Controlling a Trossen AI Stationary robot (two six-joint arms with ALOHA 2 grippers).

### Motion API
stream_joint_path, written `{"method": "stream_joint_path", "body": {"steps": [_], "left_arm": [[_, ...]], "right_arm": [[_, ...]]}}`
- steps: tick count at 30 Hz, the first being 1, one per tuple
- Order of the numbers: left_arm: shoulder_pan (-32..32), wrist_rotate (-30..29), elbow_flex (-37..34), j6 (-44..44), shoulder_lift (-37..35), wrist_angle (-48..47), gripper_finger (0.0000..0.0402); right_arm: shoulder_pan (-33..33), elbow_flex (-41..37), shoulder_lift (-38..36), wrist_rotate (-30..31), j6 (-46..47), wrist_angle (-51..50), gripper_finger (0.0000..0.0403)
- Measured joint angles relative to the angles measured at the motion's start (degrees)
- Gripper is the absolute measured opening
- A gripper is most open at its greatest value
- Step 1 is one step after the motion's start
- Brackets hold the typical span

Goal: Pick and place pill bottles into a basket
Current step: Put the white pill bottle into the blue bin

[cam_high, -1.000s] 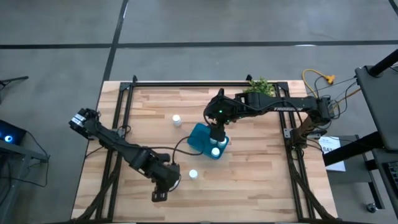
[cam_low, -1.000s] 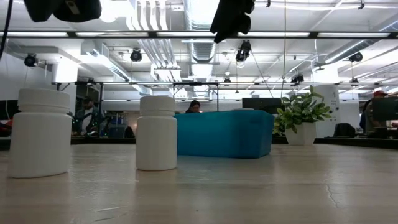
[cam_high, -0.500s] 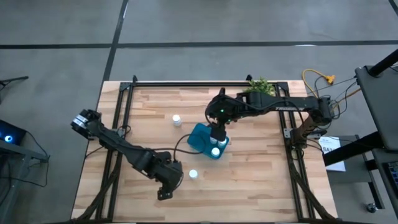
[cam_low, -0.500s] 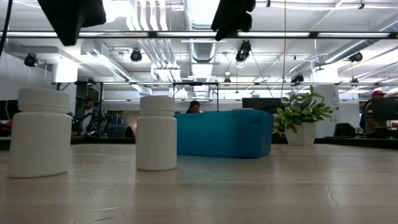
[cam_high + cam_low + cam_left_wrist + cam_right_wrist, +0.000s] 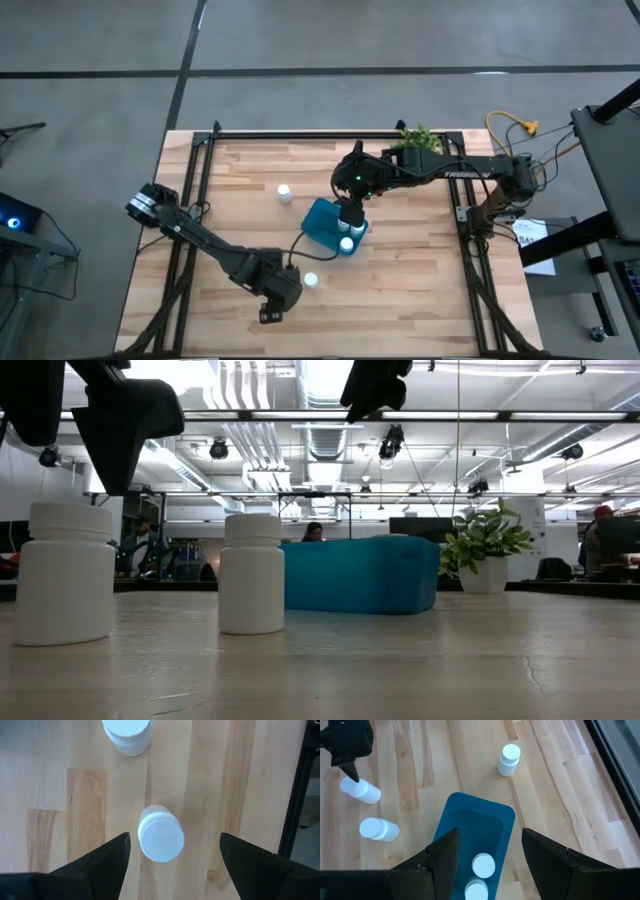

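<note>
Left pincer (image 5: 172, 857) spread wide, hovering right above an upright pill bottle (image 5: 160, 833) on the wooden surface (image 5: 225, 780) near the front edge, bottle centred between fingers, axis vertical; right pincer (image 5: 490, 857) open and empty over the basket (image 5: 470, 827), farther off.

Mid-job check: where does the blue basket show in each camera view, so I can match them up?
High view: basket at mid-table.
Low view: basket at centre, on the tabletop.
Left wrist view: not in it.
Right wrist view: basket at centre, with two pill bottles inside.
Shared landmark: the potted plant, right of the basket in the high and low views.
</note>
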Motion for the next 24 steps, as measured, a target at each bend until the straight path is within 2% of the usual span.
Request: {"method": "stream_joint_path", "body": {"steps": [7,17,24], "left_arm": [[0.0,-0.8,-0.5,1.5,0.8,3.0,0.029],[0.0,-0.9,-8.5,-0.2,-1.8,7.6,0.029],[0.0,-1.3,-9.0,-0.1,-1.9,11.6,0.029]], "right_arm": [[0.0,0.0,0.0,0.0,-0.1,0.2,0.0205],[0.0,0.0,0.0,0.0,-0.1,0.3,0.0205],[0.0,0.0,0.0,0.0,0.2,0.5,0.0205]]}}
